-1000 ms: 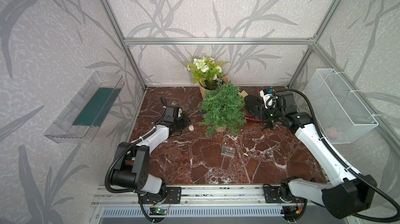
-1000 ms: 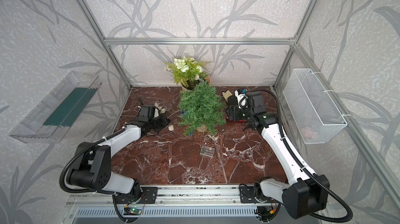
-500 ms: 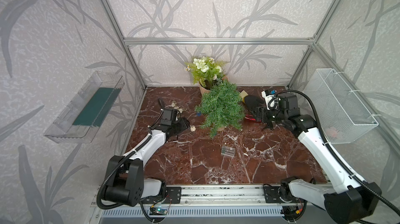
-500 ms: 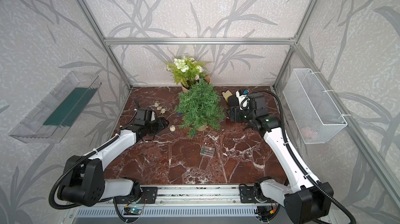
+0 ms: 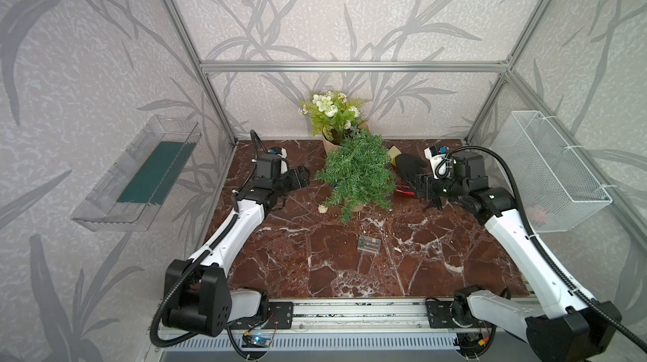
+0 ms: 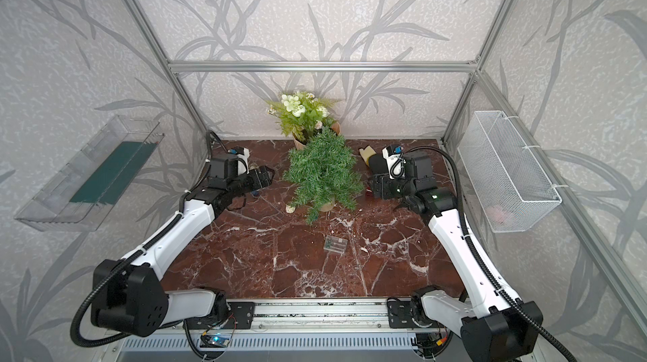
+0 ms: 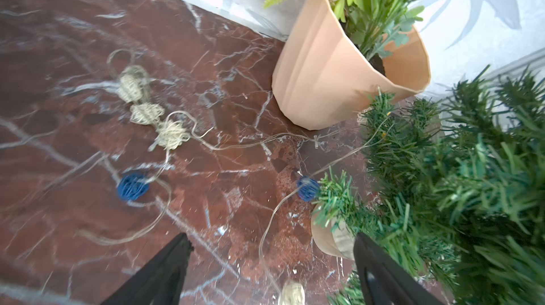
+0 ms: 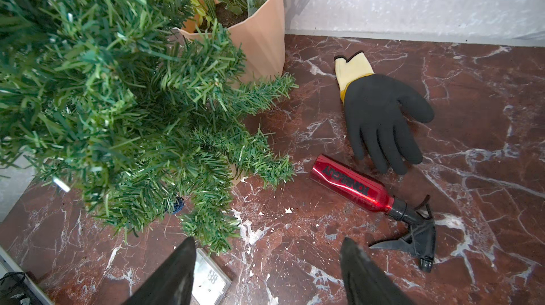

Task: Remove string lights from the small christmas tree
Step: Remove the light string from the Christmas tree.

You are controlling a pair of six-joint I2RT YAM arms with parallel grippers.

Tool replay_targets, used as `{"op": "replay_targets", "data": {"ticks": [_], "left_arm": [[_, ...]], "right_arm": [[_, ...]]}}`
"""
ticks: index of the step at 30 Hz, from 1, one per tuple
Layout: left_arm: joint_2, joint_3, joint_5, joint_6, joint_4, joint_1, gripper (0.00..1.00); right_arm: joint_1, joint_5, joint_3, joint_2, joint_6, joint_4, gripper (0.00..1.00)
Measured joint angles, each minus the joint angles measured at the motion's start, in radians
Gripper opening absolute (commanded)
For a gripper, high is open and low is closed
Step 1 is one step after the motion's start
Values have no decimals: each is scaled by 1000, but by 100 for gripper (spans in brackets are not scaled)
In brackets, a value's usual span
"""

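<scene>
The small christmas tree point(image 5: 357, 171) point(image 6: 324, 174) stands mid-table, leaning a little. The string lights point(image 7: 171, 135) lie on the marble to its left: cream balls, two blue balls point(image 7: 131, 187), and thin wire running into the tree's lower branches. One cream ball point(image 5: 322, 208) rests by the tree's base. The clear battery box point(image 5: 368, 244) point(image 8: 209, 281) lies in front of the tree. My left gripper point(image 5: 301, 179) point(image 7: 271, 238) hovers open above the wire, holding nothing. My right gripper point(image 5: 416, 185) point(image 8: 268, 241) is open and empty just right of the tree.
A potted white-flowered plant point(image 5: 332, 115) stands right behind the tree. A black glove point(image 8: 380, 123) and a red spray bottle point(image 8: 351, 184) lie under my right arm. A white wire basket point(image 5: 553, 167) hangs on the right wall, a clear tray point(image 5: 140, 171) on the left.
My left gripper has gone from shut to open and moved toward the back wall. The tree has shifted slightly left. The right gripper has hardly moved.
</scene>
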Motion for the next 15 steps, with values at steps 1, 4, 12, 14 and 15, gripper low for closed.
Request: {"op": "replay_targets", "data": {"ticks": [1, 4, 12, 14, 15], "left_arm": [[24, 0, 11, 3, 17, 0, 88], [111, -1, 56, -2, 81, 6, 84], [350, 199, 111, -31, 53, 66, 77], [412, 269, 116, -24, 44, 78, 80], [440, 292, 122, -21, 45, 81, 83]], "right_arm": [[0, 0, 0, 0, 0, 0, 76], [0, 0, 0, 0, -1, 0, 76], [0, 16, 0, 0, -19, -3, 76], [0, 16, 0, 2, -20, -3, 76], [0, 16, 0, 4, -21, -3, 76]]}}
